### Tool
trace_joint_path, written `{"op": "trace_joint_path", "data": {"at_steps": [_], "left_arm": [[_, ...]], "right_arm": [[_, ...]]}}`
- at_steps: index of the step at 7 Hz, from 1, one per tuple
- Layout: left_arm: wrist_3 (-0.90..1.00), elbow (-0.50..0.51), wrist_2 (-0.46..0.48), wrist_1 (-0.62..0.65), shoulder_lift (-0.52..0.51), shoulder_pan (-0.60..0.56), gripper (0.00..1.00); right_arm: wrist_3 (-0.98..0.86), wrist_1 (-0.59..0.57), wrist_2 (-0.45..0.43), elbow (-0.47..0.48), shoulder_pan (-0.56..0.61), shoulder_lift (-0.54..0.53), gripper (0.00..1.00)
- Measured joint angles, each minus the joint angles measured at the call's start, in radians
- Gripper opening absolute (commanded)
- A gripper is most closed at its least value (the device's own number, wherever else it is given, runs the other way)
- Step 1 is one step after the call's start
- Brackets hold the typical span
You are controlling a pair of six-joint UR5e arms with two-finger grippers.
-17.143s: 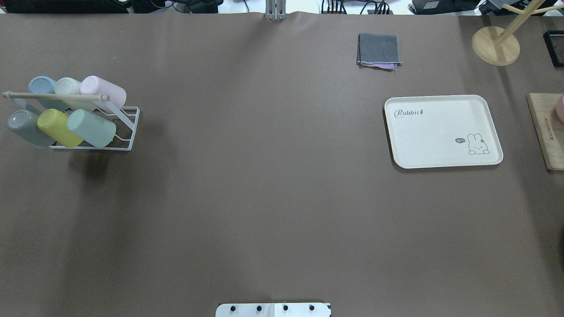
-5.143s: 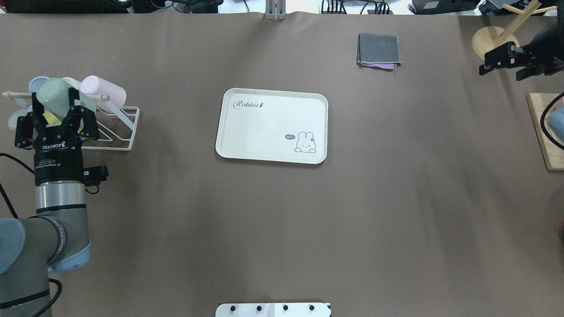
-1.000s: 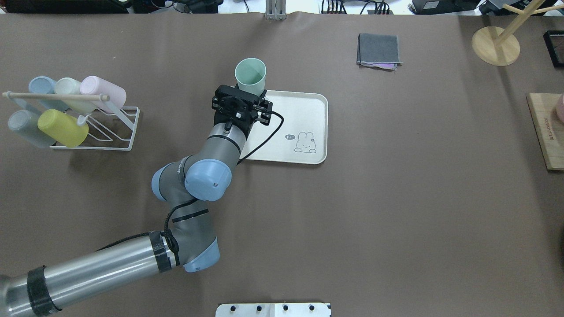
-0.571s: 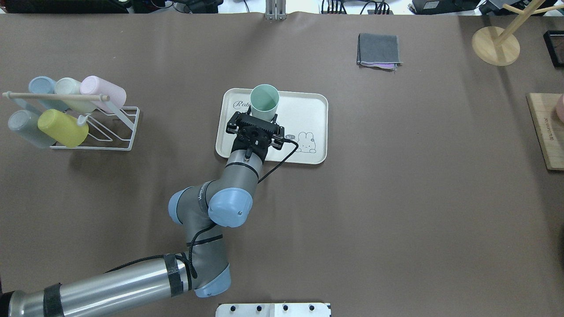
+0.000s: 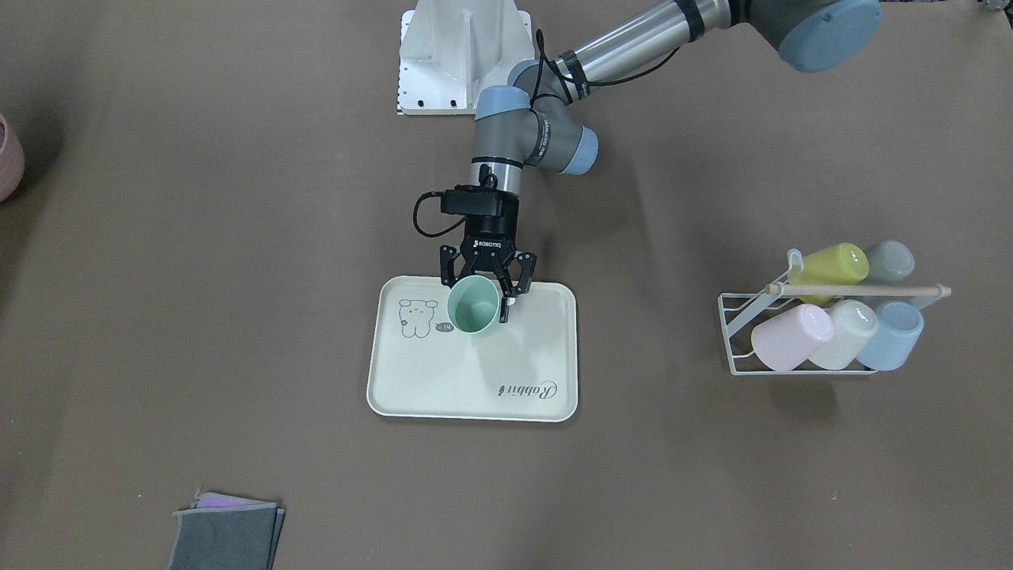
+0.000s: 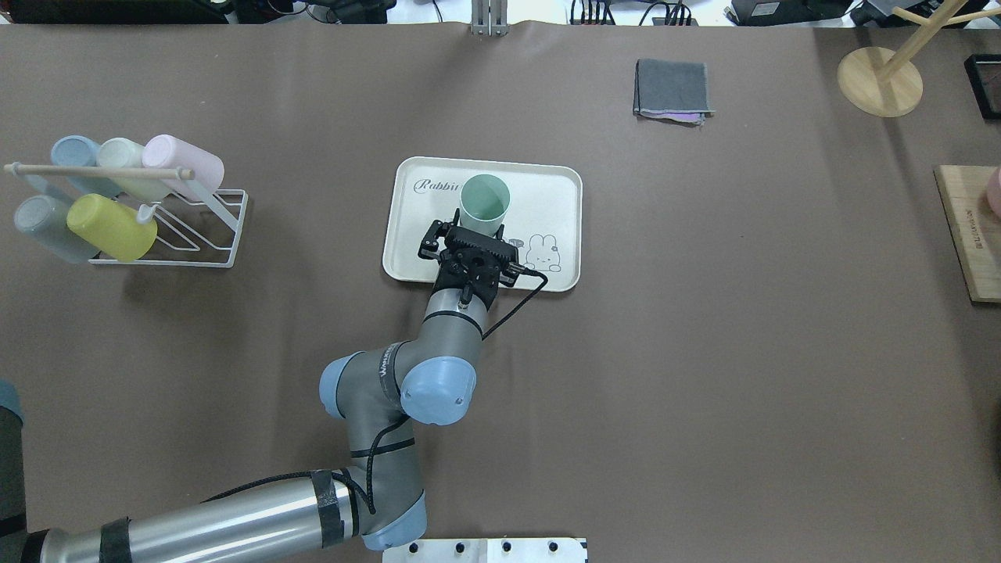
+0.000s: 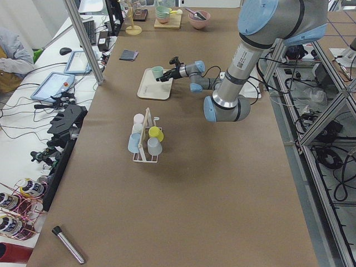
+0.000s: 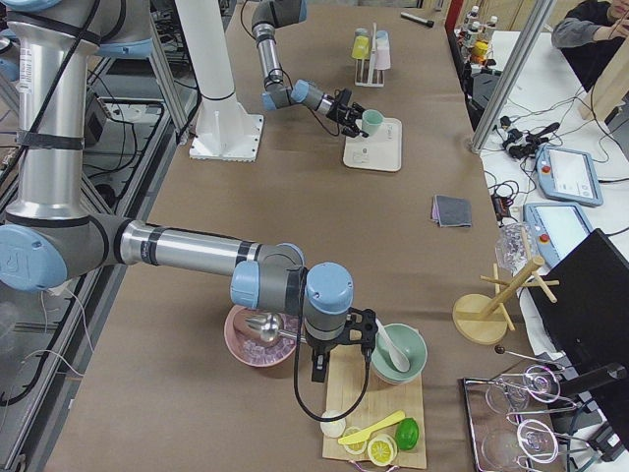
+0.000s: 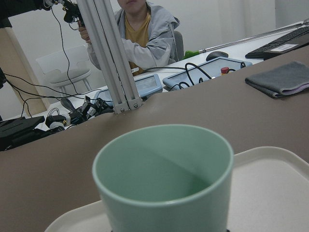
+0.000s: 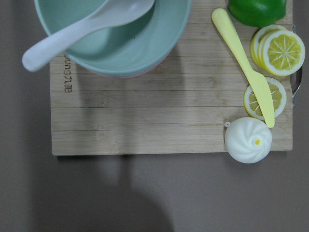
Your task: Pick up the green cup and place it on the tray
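Observation:
The green cup [image 6: 485, 202] is upright, mouth up, over the middle of the cream tray [image 6: 547, 188]. My left gripper [image 6: 477, 228] is shut on the cup's lower wall. In the front view the cup [image 5: 473, 306] sits between the black fingers [image 5: 504, 294] over the tray [image 5: 475, 380], beside its line drawing. The left wrist view shows the cup [image 9: 164, 174] close up, with the tray's rim [image 9: 275, 154] behind it. I cannot tell whether the cup's base touches the tray. My right gripper [image 8: 339, 346] hangs over a wooden board; it is open.
A white wire rack [image 6: 211, 234] at the left holds several pastel cups, among them a yellow one [image 6: 109, 227]. A folded grey cloth [image 6: 672, 87] lies at the back right. A wooden stand [image 6: 880, 82] and a cutting board [image 6: 970, 234] with a bowl [image 10: 116, 34] are at the right.
My left arm has carried the green cup from beyond the tray's far edge back toward the robot and to the right, over the tray's middle. The gripper stays shut on it.

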Motion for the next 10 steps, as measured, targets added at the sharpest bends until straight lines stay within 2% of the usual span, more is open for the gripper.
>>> {"op": "trace_joint_path", "data": {"at_steps": [8, 9, 10], "left_arm": [[-0.103, 0.063, -0.007, 0.003, -0.020, 0.002, 0.40], [-0.103, 0.064, -0.007, 0.003, -0.023, 0.001, 0.53], [-0.103, 0.066, -0.008, 0.004, -0.025, 0.001, 0.62]], "right_arm": [[-0.002, 0.002, -0.003, 0.000, 0.000, 0.001, 1.00], [-0.002, 0.002, -0.003, 0.000, 0.000, 0.001, 1.00], [-0.002, 0.002, -0.002, 0.000, 0.000, 0.001, 1.00]]}}
